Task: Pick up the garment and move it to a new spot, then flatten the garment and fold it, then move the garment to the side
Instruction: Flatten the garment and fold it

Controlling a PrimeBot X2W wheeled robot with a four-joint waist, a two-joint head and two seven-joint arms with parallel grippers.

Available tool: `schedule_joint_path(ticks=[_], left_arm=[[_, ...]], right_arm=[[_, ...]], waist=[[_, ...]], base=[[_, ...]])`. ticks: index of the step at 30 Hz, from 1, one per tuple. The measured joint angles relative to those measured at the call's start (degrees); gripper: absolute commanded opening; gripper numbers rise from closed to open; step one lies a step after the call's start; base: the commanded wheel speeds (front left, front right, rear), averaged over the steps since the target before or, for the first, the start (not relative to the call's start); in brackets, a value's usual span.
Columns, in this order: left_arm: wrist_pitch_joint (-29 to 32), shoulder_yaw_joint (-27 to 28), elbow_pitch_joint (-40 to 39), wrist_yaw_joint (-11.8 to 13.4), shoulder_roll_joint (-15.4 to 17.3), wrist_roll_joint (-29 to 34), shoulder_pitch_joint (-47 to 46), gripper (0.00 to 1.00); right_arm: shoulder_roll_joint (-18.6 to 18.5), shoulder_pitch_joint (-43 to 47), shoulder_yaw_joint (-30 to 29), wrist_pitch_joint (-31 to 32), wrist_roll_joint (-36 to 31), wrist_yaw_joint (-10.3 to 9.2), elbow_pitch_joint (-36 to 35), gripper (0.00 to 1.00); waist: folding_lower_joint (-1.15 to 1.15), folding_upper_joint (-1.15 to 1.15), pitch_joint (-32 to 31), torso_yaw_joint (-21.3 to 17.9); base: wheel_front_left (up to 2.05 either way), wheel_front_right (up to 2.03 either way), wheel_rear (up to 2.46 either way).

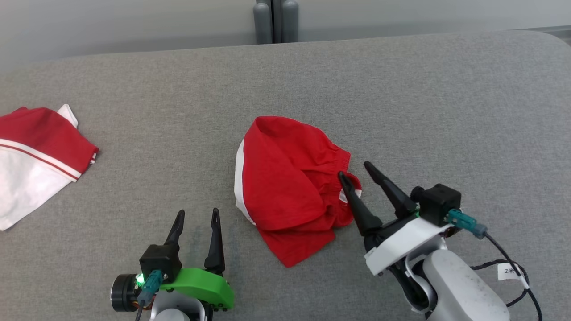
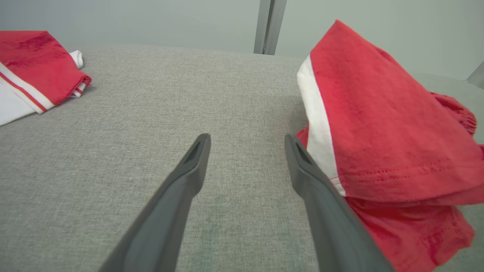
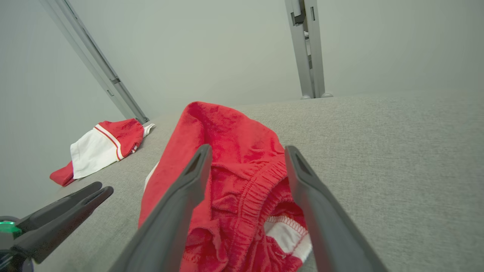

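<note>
The right gripper's fingers stand spread at the elastic waistband of the red shorts, pinching nothing. The left gripper's fingers, at the shorts' 8 o'clock, are spread and empty. The shorts lie crumpled mid-tabletop, so flattening, folding and moving aside look undone.

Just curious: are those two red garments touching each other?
Apart. The head view shows bare grey surface between the crumpled red garment and the red-and-white garment at the left.

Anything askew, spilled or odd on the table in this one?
The red shorts lie bunched on the grey table, waistband crumpled and layers doubled over, not flat. The red-and-white garment at the left looks loosely folded. Nothing spilled or damaged.
</note>
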Motion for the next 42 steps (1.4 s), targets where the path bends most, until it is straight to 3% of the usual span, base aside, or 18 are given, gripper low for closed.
schedule_joint_path(ticks=[5,11,18,29,30,31,32,35,37,38,39,42], left_arm=[[0.00,-0.46,-0.08,-0.23,0.00,0.10,-0.12,1.00],[0.00,-1.86,-0.30,-0.25,-0.01,-0.14,-0.71,1.00],[0.00,-1.97,-0.24,-0.23,0.01,-0.02,-0.94,1.00],[0.00,-2.43,-0.59,0.34,0.01,-0.14,-1.53,1.00],[0.00,-2.43,-0.63,0.35,0.01,-0.14,-1.57,1.00],[0.00,-2.44,-0.64,0.35,0.01,-0.14,-1.58,1.00],[0.00,-2.47,-0.64,0.35,0.01,-0.14,-1.60,1.00],[0.00,-2.55,-0.67,0.55,0.00,-0.24,-1.84,1.00],[0.00,-2.63,-0.66,0.62,0.00,-0.33,-1.91,1.00],[0.00,-2.75,-0.65,0.62,0.00,-0.38,-1.97,1.00],[0.00,-2.80,-0.62,0.62,0.00,-0.52,-2.03,1.00],[0.00,-3.05,-0.57,0.76,0.00,-0.74,-2.23,1.00]], right_arm=[[0.08,-0.27,-4.60,0.00,4.00,0.00,1.59,1.00],[0.25,-4.50,-5.36,-0.01,12.58,0.00,6.56,1.00],[-0.13,-9.72,-0.70,2.08,28.39,-0.01,13.46,1.00],[-2.57,-12.32,5.14,3.72,41.07,-0.01,15.44,1.00],[-2.70,-12.45,5.54,3.65,41.78,-0.01,15.49,0.80],[-2.85,-12.62,5.95,3.58,42.40,-0.01,15.63,0.49],[-2.86,-12.83,6.21,3.46,43.24,-0.01,15.78,0.43],[-3.04,-13.68,7.06,3.55,45.09,-0.01,16.31,0.45],[-3.32,-13.99,7.79,3.71,45.45,-0.01,16.81,0.33],[-3.44,-14.27,8.22,3.66,45.63,-0.01,17.25,0.05],[-3.54,-14.58,8.47,3.44,46.00,-0.01,17.58,0.00],[-4.04,-15.23,9.75,3.07,45.93,0.00,18.29,0.00]], waist=[[0.00,0.00,0.59,-0.49],[0.00,0.00,1.73,0.69],[0.00,0.00,3.28,2.73],[0.00,0.00,4.92,4.28],[0.00,0.00,4.96,4.24],[0.00,0.00,5.01,4.20],[0.00,0.00,5.05,4.16],[0.00,0.00,5.12,4.09],[0.00,0.00,5.16,4.11],[0.00,0.00,5.17,4.15],[0.00,0.00,5.18,4.21],[0.00,0.00,5.17,4.48]], base=[[0.00,0.00,0.00],[0.00,0.00,0.00],[0.00,0.00,0.00],[0.00,0.00,0.00],[0.00,0.00,0.00],[0.00,0.00,0.00],[0.00,0.00,0.00],[0.00,0.00,0.00],[0.00,0.00,0.00],[0.00,0.00,0.00],[0.00,0.00,0.00],[0.00,0.00,0.00]])
